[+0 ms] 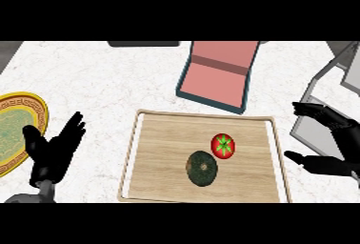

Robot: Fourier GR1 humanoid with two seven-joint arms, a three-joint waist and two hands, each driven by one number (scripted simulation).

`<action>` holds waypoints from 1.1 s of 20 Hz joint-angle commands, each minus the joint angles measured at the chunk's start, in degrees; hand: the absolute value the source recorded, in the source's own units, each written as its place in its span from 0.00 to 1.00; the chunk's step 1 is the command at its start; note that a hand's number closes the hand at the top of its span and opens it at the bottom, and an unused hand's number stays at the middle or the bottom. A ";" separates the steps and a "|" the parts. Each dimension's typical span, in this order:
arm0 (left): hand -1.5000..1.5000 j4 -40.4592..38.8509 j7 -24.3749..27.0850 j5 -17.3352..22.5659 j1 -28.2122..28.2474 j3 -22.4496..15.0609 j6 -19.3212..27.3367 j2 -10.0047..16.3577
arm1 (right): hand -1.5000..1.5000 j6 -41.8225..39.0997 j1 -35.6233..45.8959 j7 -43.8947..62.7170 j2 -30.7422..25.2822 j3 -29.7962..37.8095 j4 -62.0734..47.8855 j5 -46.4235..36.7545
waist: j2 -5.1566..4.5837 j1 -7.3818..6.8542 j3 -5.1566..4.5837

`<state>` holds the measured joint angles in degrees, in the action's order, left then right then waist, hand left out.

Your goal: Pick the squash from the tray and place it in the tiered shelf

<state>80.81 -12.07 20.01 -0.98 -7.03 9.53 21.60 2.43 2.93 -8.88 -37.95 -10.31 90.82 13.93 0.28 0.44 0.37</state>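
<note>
While the squash (202, 168) sat untouched on the tray (162, 143), the task was at its very start: nothing picked, reach not yet begun. The squash lay mid-tray, toward the near edge, just beside a tomato (224, 145); I couldn't tell whether the two were touching. The right hand (346, 143) hung just off the tray's right rim, fingers and thumb spread wide, holding nothing. The left hand (49, 157) rested open, fingers up, at the view's left between tray and plate (32, 99). The shelf (218, 78) stood to the right of the tray, behind the right hand, apart from the squash.

Next move, my read: the right hand crosses the rim leftward and comes down over the squash without knocking the tomato, then carries it rightward to the shelf.

Squash: dark green, round, flattish, mottled skin, pale stem spot at centre. Tomato: glossy red, green star top. Tray: pale wood grain, rectangular, raised rim, rounded corners. Shelf: light grey tiers, darker grey frame. Plate: green with a gold patterned rim. Counter (91, 81): white marble, faint veins.
</note>
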 commanded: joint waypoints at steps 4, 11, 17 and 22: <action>0.50 -4.79 -3.31 1.42 -2.95 2.41 -2.23 0.80 | 0.00 -10.11 -2.80 8.51 -8.03 -0.30 14.94 3.33 | -0.13 0.53 -0.46; 0.50 -1.61 -3.21 -1.30 -1.65 -0.22 0.15 -2.20 | 0.00 -6.49 1.81 31.12 -10.36 -6.95 29.97 -1.38 | -0.11 -0.32 -0.52; 0.50 -5.46 -1.02 -2.43 -2.40 -0.54 -1.16 -3.86 | 0.00 -0.36 11.91 53.19 -6.89 -10.87 35.17 -5.61 | -0.36 -0.87 -0.57; 0.50 -3.09 -2.25 -3.51 -1.68 -0.74 -0.38 -3.94 | 0.00 1.10 19.06 63.62 -0.79 -20.47 31.16 -17.65 | -0.32 -1.51 -0.51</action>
<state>79.10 -12.83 17.28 -3.50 -6.57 8.79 18.91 2.46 16.27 46.23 -42.42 -25.29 123.96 2.77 0.39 -0.65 0.29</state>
